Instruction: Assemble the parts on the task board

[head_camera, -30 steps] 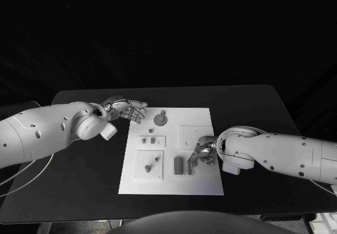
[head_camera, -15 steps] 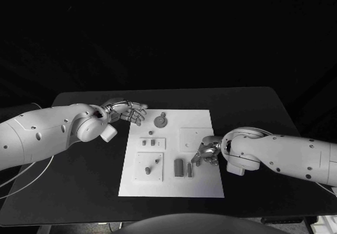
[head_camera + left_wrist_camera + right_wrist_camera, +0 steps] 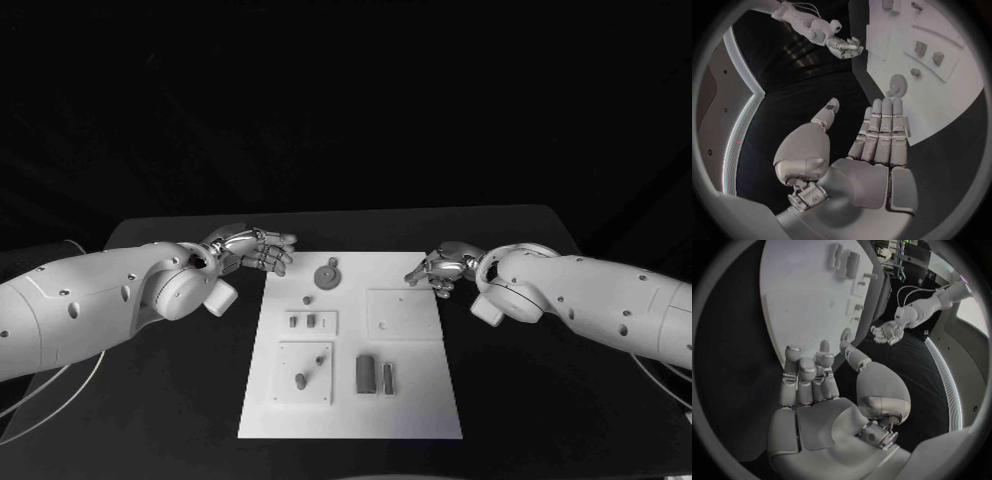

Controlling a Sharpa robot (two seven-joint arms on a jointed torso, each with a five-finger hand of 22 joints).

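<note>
My left hand (image 3: 257, 248): above the black table (image 3: 173, 380) just off the far left corner of the task board (image 3: 418, 400); fingers (image 3: 882, 132) held straight and side by side, thumb apart, nothing in them.

My right hand (image 3: 441, 268): at the far right edge of the board; fingers (image 3: 807, 377) partly curled, palm bare, holding nothing.

Task board: white plate, middle of the table, between my two hands.

Parts, all lying or standing on the board, none touched by either hand:
- gear (image 3: 329, 275), round, near the far left end, just beside my left fingers; a small knob (image 3: 309, 298) just nearer than it;
- two small pegs (image 3: 303, 321) side by side in a raised square on the left;
- two pegs (image 3: 302, 380) in a larger raised square nearer me;
- two upright blocks (image 3: 375, 374) side by side near the board's middle, well apart from both hands;
- raised square (image 3: 400, 312) on the right, with only a tiny speck on it; what it is I cannot tell.
</note>
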